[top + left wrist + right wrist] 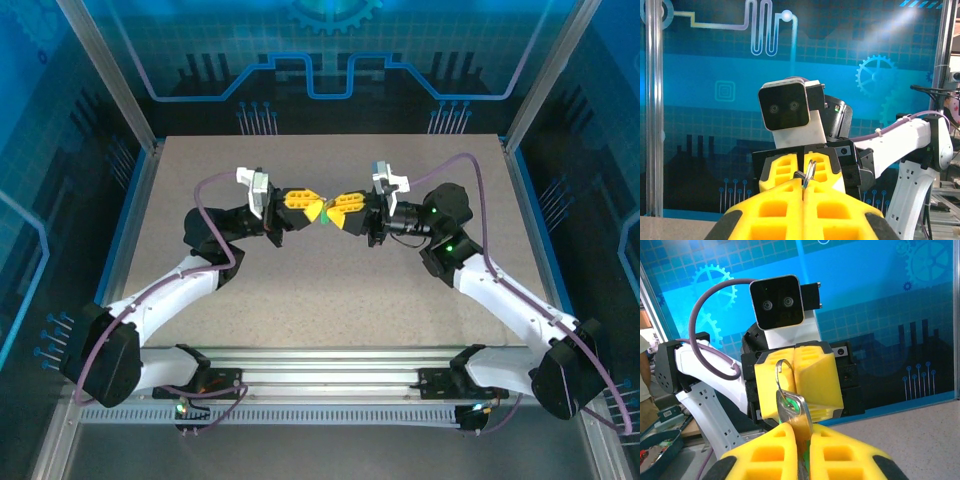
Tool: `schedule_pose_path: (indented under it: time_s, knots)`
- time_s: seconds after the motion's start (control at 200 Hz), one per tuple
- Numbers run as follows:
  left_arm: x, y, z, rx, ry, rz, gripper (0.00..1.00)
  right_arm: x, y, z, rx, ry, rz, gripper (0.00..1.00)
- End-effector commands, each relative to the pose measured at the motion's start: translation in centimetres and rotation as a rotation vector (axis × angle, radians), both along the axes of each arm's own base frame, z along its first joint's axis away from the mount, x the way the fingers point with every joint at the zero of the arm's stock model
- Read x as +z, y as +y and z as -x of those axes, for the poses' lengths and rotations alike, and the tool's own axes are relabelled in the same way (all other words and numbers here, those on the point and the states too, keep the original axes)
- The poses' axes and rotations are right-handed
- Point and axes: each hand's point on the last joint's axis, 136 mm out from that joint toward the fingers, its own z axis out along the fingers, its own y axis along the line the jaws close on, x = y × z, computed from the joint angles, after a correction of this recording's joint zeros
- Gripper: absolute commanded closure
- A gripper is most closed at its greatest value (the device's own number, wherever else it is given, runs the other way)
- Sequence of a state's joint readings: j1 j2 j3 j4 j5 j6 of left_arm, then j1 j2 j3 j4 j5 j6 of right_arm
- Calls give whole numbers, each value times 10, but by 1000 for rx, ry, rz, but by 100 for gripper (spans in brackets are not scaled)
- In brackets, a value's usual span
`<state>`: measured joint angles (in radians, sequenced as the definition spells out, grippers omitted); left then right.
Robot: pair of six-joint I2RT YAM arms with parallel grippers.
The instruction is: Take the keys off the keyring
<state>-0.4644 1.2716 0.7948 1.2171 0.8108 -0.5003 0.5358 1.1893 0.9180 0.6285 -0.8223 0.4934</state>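
Above the middle of the table, my left gripper and right gripper meet tip to tip, with a green speck of the keyring between them. In the right wrist view my right gripper is shut on the grey key and the green keyring tag behind it. A thin metal loop runs from the key's head up to the opposite yellow fingers. In the left wrist view my left gripper is shut on that metal loop, which sticks out of its tips.
The tan table lies below both grippers, which hang in the air. Aluminium posts and blue panels enclose the sides and back. A purple cable arcs over the left arm, and another over the right.
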Motion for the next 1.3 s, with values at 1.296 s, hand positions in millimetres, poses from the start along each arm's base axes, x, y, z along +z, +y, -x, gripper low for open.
schedule_pose_path:
  time_s: [1.296]
  knots:
    - [-14,-2,8,51,-5,-68,100,20,1,-11,-299,-135,52,78]
